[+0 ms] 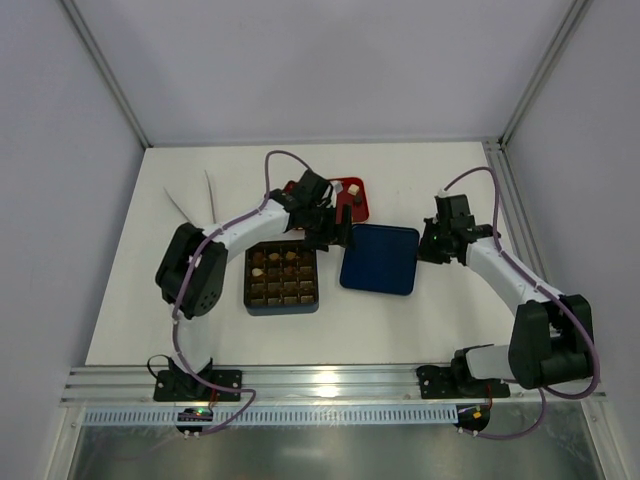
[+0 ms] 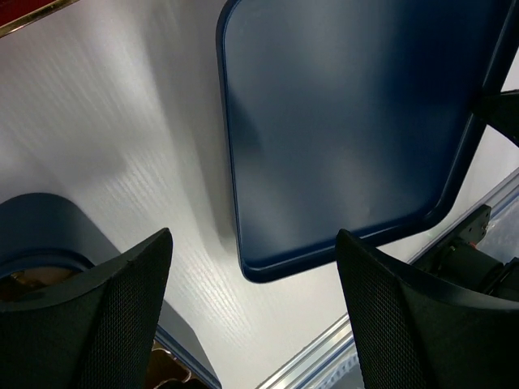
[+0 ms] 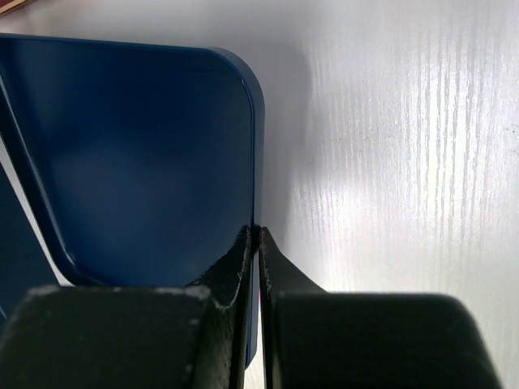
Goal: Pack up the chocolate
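Note:
The dark box [image 1: 281, 279] with brown compartments sits mid-table with several chocolate pieces [image 1: 274, 262] in its far rows. More chocolate [image 1: 351, 190] lies on a red tray [image 1: 359, 207] behind it. The navy lid [image 1: 380, 259] lies right of the box. My left gripper [image 1: 336, 233] is open and empty, hovering between the box's far right corner and the lid; its wrist view shows the lid [image 2: 349, 121] and a box corner [image 2: 40, 227] past the gripper [image 2: 253, 324]. My right gripper [image 1: 426, 247] is shut on the lid's right edge, as the right wrist view shows for the gripper [image 3: 257, 237] and lid [image 3: 138, 154].
Thin white strips [image 1: 190, 205] lie at the back left of the white table [image 1: 180, 330]. An aluminium rail [image 1: 330, 378] runs along the near edge. Grey walls close the back and sides.

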`<state>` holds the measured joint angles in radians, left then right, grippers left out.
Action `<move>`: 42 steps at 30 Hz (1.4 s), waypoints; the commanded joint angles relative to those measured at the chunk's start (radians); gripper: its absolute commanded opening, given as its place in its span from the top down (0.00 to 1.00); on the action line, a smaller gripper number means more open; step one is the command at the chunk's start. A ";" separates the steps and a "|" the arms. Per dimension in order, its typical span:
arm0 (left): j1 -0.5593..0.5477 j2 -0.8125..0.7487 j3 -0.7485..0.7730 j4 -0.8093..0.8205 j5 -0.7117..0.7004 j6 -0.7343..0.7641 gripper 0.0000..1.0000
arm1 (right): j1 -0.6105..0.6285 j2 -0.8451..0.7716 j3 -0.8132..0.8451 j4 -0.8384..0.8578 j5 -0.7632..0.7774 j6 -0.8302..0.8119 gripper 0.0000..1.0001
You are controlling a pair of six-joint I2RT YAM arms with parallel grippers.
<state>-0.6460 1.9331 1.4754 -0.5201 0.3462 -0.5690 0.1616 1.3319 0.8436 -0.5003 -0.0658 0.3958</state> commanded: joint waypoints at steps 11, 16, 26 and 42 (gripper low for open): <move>-0.001 0.073 0.025 0.129 0.128 -0.014 0.20 | -0.037 -0.103 0.048 -0.050 -0.121 -0.006 0.96; -0.001 0.050 -0.038 0.256 0.197 -0.055 0.20 | -0.042 -0.123 0.055 -0.063 -0.141 -0.006 0.96; 0.000 -0.003 -0.148 0.448 0.270 -0.201 0.35 | -0.043 -0.160 0.026 -0.027 -0.238 0.038 0.96; 0.022 -0.123 -0.142 0.367 0.330 -0.292 1.00 | 0.120 -0.238 0.000 -0.018 -0.017 0.015 0.70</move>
<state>-0.6239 1.8530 1.3163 -0.1226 0.6518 -0.8333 0.2131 1.1469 0.8284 -0.5724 -0.0971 0.4068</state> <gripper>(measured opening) 0.108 0.197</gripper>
